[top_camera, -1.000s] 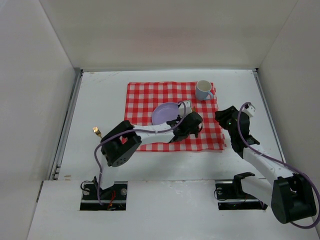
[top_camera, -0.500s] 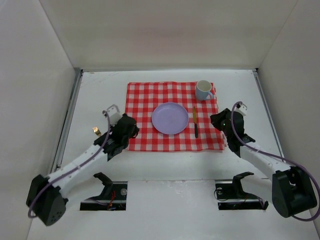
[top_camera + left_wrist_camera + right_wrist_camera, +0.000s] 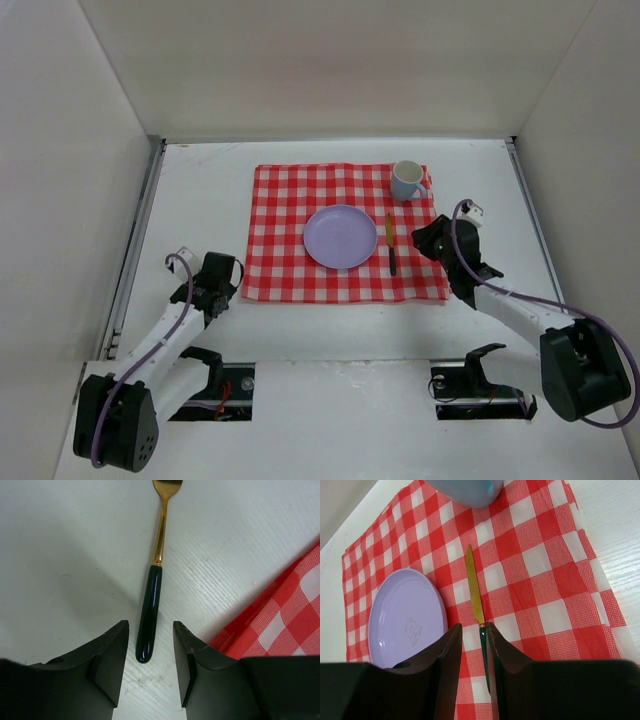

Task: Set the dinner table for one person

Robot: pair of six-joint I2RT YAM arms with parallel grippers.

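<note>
Down at the left gripper (image 3: 149,645), the two black fingers (image 3: 111,655) are spread apart with a gap between them. A fork (image 3: 152,595) with a gold top and a dark green handle lies on the dinner table (image 3: 65,545), and the end of its handle sits in that gap. The fingers are not squeezing it; they hold nothing.

Over at the right gripper (image 3: 474,650), the fingers (image 3: 451,655) are open just a little. Between them you can see a knife (image 3: 476,607) with a gold blade and a dark handle lying on the red and white checked cloth (image 3: 540,575). The fingers do not seem to grip it.

From above, a purple plate (image 3: 341,236) sits in the middle of the cloth, the knife is just beside it on its right, and a pale blue mug (image 3: 407,180) stands at the cloth's far right corner. The fork is hidden under the left arm in that view; only the left wrist camera shows it. The right wrist camera shows a little bear picture on the plate.
</note>
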